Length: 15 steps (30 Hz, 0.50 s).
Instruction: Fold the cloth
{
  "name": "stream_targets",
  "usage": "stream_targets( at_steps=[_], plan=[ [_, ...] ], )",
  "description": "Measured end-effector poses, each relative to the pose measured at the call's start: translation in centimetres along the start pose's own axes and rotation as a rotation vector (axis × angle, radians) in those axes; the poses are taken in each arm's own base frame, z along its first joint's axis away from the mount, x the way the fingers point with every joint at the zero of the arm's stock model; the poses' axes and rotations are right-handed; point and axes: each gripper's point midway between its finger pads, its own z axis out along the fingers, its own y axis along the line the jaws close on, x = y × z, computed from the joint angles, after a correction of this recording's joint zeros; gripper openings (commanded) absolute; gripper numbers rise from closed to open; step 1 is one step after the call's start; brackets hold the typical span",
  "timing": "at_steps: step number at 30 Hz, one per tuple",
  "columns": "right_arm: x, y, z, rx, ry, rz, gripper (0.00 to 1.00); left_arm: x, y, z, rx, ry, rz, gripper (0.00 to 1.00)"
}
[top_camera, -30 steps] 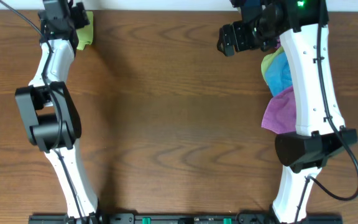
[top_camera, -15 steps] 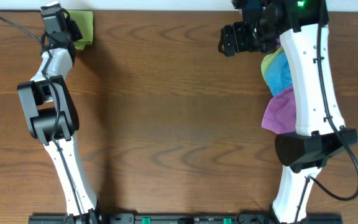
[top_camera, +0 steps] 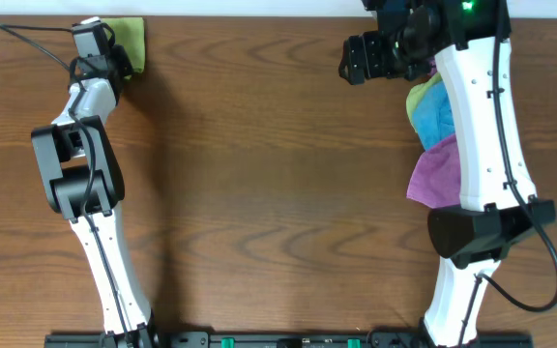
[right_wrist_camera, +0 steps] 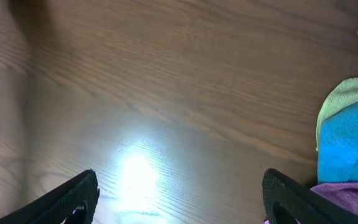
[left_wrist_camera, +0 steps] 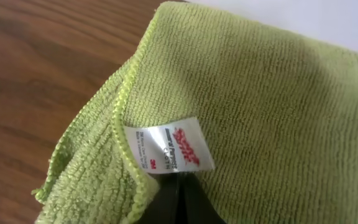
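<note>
A green cloth [top_camera: 134,39] lies at the far left corner of the wooden table, folded over, with a white label [left_wrist_camera: 169,146] on its hem. In the left wrist view the cloth [left_wrist_camera: 260,93] fills most of the frame. My left gripper [left_wrist_camera: 180,186] is shut on the cloth's hem just under the label, and its tips are hidden by the fabric. From overhead, the left gripper [top_camera: 119,64] sits at the cloth's near edge. My right gripper [top_camera: 356,60] hovers open over bare wood at the far right, nothing between its fingers [right_wrist_camera: 73,200].
A pile of cloths lies under the right arm: yellow-green and blue ones [top_camera: 433,108] and a purple one [top_camera: 437,176]. The blue cloth [right_wrist_camera: 350,143] shows at the right of the right wrist view. The table's far edge [top_camera: 259,16] runs close behind both grippers.
My left gripper has closed on the green cloth's hem, and its wrist has moved down and turned. The right arm has barely moved.
</note>
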Motion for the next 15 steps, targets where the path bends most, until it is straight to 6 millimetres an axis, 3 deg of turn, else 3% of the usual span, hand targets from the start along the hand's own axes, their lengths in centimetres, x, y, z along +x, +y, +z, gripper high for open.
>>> stream_targets(
  at_steps=[15],
  plan=[
    [-0.2, 0.0, 0.0, 0.0, -0.006, -0.001, 0.84, 1.7, 1.0, -1.9, -0.059, 0.142, 0.016, 0.05]
  ],
)
